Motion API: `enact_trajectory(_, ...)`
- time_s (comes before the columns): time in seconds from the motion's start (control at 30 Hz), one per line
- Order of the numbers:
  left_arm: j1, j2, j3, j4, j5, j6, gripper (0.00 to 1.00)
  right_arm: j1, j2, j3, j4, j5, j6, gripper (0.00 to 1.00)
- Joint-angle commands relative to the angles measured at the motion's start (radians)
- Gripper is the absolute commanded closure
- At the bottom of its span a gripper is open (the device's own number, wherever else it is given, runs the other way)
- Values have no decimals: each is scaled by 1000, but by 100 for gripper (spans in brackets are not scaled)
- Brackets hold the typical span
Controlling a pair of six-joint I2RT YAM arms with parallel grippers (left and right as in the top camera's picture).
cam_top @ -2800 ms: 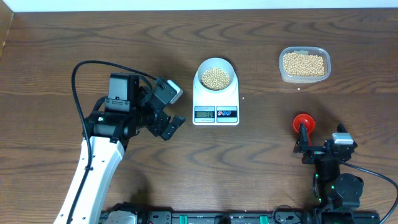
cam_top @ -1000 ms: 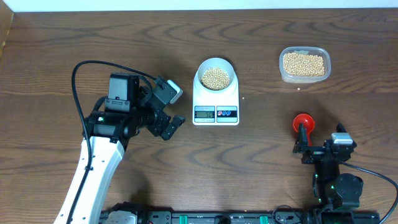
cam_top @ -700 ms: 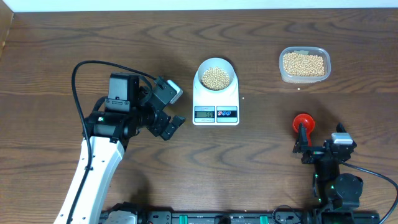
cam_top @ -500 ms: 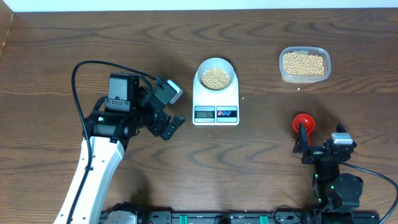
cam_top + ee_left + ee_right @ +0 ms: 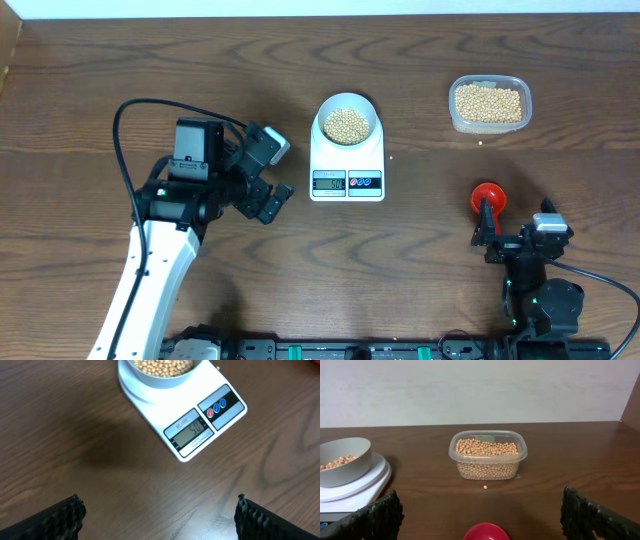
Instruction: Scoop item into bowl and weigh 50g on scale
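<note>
The pale grey bowl [image 5: 347, 122] holds tan beans [image 5: 347, 124] and sits on the white scale [image 5: 347, 165]. The scale's display reads 50 in the left wrist view [image 5: 192, 433], where the bowl [image 5: 162, 370] shows at the top edge. My left gripper [image 5: 272, 195] is open and empty, just left of the scale; its fingertips [image 5: 160, 515] frame bare table. My right gripper [image 5: 492, 230] is open at the front right, with a red scoop [image 5: 487, 197] lying on the table just ahead of it [image 5: 486, 531]. The bowl and scale show at the left of the right wrist view [image 5: 344, 462].
A clear plastic tub [image 5: 489, 103] full of beans stands at the back right, also seen in the right wrist view [image 5: 487, 455]. One loose bean [image 5: 485, 487] lies in front of it. The left arm's cable loops over the table's left part.
The left gripper has shifted very slightly to the left. Nothing else has moved.
</note>
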Motion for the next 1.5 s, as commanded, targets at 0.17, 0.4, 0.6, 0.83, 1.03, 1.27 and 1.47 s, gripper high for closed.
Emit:
enact_trajectory(0.17,2,-132,22,-8,-74,-34,2,9,-6,-1,-5,0,-12,1)
enact_trajectory(0.4,12,-227,20,-38,-105,-55,2,9,-6,-1,-5,0,-12,1)
enact_trajectory(0.6,58,-309,-8,-62,-113,-82,2,9,-6,-1,-5,0,-12,1)
enact_trajectory(0.83,94,-395,-50,-62,-120,-111,2,9,-6,-1,-5,0,-12,1)
enact_trajectory(1.03,136,-453,-89,-63,-126,-153,2,9,-6,-1,-5,0,-12,1)
enact_trajectory(1.27,155,-538,-143,-50,-127,-185,2,9,-6,-1,-5,0,-12,1)
enact_trajectory(1.47,155,-603,-198,4,-153,-249,2,9,-6,-1,-5,0,-12,1)
